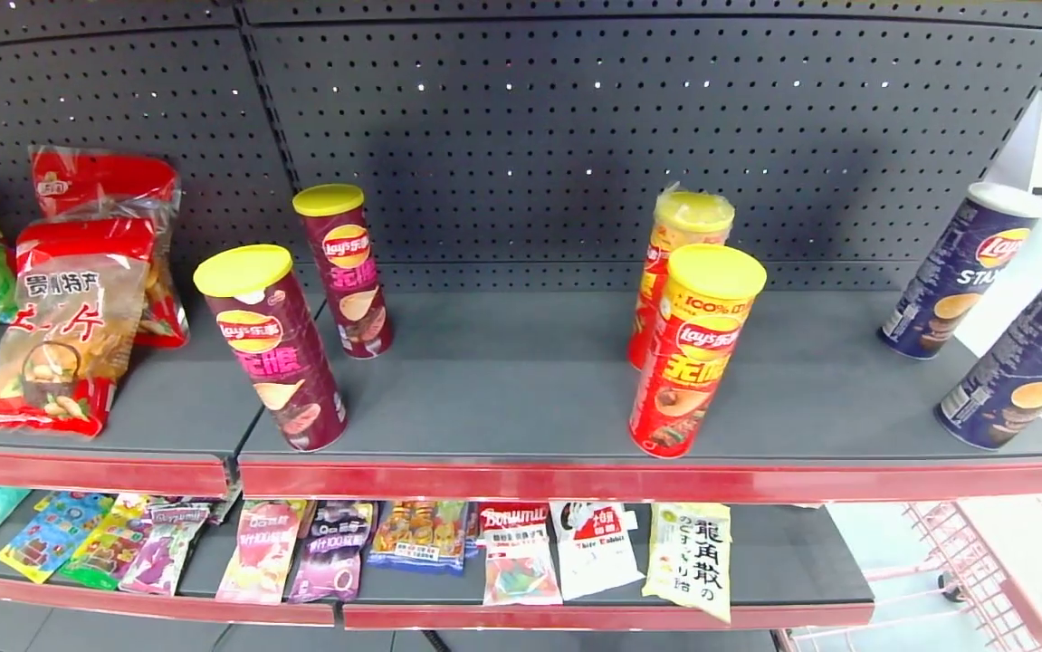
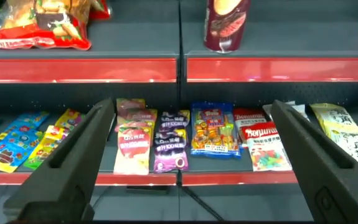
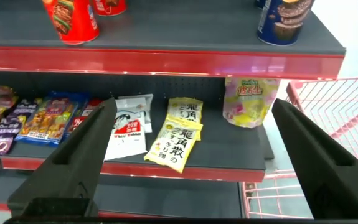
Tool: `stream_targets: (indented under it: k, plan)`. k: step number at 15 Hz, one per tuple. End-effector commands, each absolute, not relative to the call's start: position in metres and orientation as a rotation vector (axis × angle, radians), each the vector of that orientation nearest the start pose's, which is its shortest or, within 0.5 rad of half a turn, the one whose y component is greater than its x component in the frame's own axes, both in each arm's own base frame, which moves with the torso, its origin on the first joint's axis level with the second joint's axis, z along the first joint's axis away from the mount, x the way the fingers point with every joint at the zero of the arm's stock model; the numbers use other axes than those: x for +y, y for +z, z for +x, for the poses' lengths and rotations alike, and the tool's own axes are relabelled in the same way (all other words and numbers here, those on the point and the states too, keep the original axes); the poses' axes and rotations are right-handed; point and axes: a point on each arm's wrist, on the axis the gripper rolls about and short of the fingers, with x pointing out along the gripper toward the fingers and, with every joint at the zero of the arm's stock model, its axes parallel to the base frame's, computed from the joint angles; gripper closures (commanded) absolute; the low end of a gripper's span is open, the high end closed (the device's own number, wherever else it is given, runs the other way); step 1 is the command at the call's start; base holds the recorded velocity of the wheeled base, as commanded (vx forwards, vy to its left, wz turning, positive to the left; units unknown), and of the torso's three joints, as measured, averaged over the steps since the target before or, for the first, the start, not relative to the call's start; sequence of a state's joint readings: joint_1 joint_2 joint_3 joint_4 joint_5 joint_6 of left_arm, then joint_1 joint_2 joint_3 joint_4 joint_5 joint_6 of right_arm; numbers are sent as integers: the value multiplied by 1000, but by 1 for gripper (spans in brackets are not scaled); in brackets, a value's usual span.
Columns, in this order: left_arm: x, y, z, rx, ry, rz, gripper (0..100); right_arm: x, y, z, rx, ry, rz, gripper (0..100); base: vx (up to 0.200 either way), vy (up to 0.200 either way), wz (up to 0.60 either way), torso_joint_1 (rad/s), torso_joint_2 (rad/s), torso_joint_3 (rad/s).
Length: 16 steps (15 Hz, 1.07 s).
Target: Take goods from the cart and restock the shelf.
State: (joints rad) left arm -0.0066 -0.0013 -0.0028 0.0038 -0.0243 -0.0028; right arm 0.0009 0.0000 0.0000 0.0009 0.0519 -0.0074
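The upper shelf (image 1: 521, 389) carries two purple chip cans (image 1: 272, 349), two red chip cans (image 1: 697, 349) and two dark blue chip cans (image 1: 960, 270), all upright. A pink wire cart (image 1: 982, 561) stands at the lower right, and its wire side (image 3: 328, 124) lies beside the shelf end; no goods in it are visible. My left gripper (image 2: 192, 106) is open and holds nothing, facing the lower shelf's candy packets (image 2: 166, 140). My right gripper (image 3: 195, 102) is open too, nothing between its fingers, facing the yellow packets (image 3: 179, 134) on the lower shelf.
Red snack bags (image 1: 68, 308) lean at the upper shelf's left end. The lower shelf (image 1: 792, 552) holds a row of flat packets, with bare board at its right end. A pale green and pink bag (image 3: 250, 99) stands near that end. Red price rails edge both shelves.
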Motion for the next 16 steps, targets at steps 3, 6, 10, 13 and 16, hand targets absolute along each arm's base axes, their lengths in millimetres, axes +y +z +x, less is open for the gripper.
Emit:
stream_targets:
  k: [3,6,10,13,16]
  plan:
    - [0,76,-23,0,-31,-3,0,1,75,-23,3,54,-8,0,0,0,-200,2,2,4]
    - [0,76,-23,0,-31,-3,0,1,75,-23,3,54,-8,0,0,0,0,0,0,0]
    - [0,76,-23,2,-31,-3,0,1,75,-23,3,54,-8,0,0,0,0,0,0,0]
    - [0,76,-23,2,-31,-2,0,1,75,-23,3,55,-8,0,0,-200,0,-4,2,1]
    - [0,76,-23,2,-31,-2,0,1,75,-23,3,55,-8,0,0,-200,0,10,7,4]
